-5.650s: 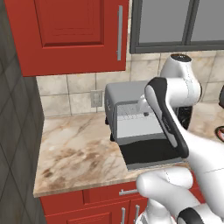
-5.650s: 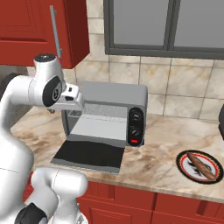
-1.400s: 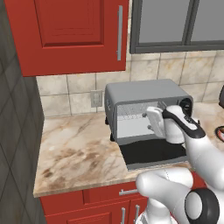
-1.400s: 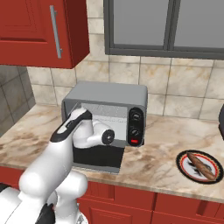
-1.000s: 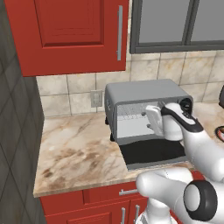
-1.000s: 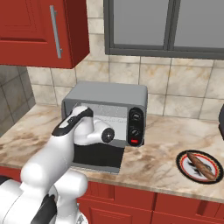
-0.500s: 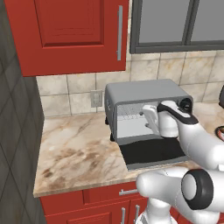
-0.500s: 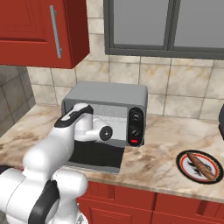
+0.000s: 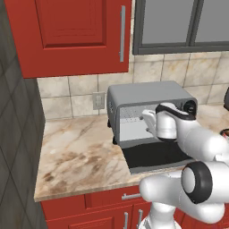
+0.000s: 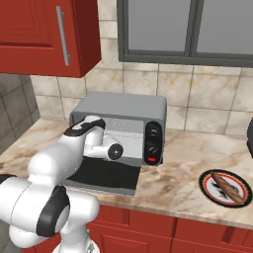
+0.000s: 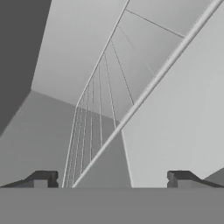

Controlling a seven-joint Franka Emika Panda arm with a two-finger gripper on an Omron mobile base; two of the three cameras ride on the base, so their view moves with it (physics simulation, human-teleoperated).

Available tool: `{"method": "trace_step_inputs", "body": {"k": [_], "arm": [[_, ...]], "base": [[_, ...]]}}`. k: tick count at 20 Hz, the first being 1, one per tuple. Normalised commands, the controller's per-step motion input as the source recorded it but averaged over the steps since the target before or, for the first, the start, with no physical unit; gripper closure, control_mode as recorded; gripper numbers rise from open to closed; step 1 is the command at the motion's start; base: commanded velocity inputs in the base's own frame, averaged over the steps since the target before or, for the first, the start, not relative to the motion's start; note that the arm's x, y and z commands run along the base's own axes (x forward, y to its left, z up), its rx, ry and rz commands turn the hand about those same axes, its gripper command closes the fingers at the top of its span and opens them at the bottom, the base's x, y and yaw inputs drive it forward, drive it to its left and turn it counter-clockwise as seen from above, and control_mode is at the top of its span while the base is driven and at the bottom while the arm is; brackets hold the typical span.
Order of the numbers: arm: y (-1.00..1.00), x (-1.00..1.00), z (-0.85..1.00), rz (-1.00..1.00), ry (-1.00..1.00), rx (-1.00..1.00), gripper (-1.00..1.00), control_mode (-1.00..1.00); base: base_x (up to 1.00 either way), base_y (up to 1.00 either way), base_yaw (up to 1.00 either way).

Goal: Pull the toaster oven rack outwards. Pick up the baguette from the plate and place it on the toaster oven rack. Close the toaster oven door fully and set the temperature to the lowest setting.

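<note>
The arm has swung down from above the oven [image 9: 150, 107] and pushed its hand into the open cavity over the last few seconds; in the last second it has only crept a little deeper. The door [image 10: 106, 177] lies flat open on the table [image 9: 80, 154] in front. From the hand view the fingers [image 11: 43, 178] are spread wide and released, grasping nothing, with the front bar of the rack [image 11: 94, 127] running between them, close in. The rack sits inside the oven, not yet pulled out. The baguette [image 10: 226, 187] lies on its plate [image 10: 210, 190], on the table to the right of the oven, well apart from it. By my reading the reach is nearly done; next comes closing on that front bar and drawing the rack outward.
</note>
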Motion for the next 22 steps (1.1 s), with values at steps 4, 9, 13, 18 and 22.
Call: {"method": "trace_step_inputs", "body": {"k": [4,9,13,18,22], "arm": [[0.01,0.18,0.0,-0.04,-0.02,-0.02,-1.0,-1.0],[0.0,0.16,0.0,-0.05,-0.01,0.0,-1.0,-1.0],[0.0,0.15,0.0,-0.04,0.0,0.0,-1.0,-1.0],[0.0,0.15,0.0,-0.04,0.0,0.0,-1.0,-1.0],[0.0,0.09,0.0,-0.02,0.0,0.0,-1.0,-1.0]], "base": [[0.0,0.0,0.0],[0.0,0.0,0.0],[0.0,0.0,0.0],[0.0,0.0,0.0],[0.0,0.0,0.0]]}}
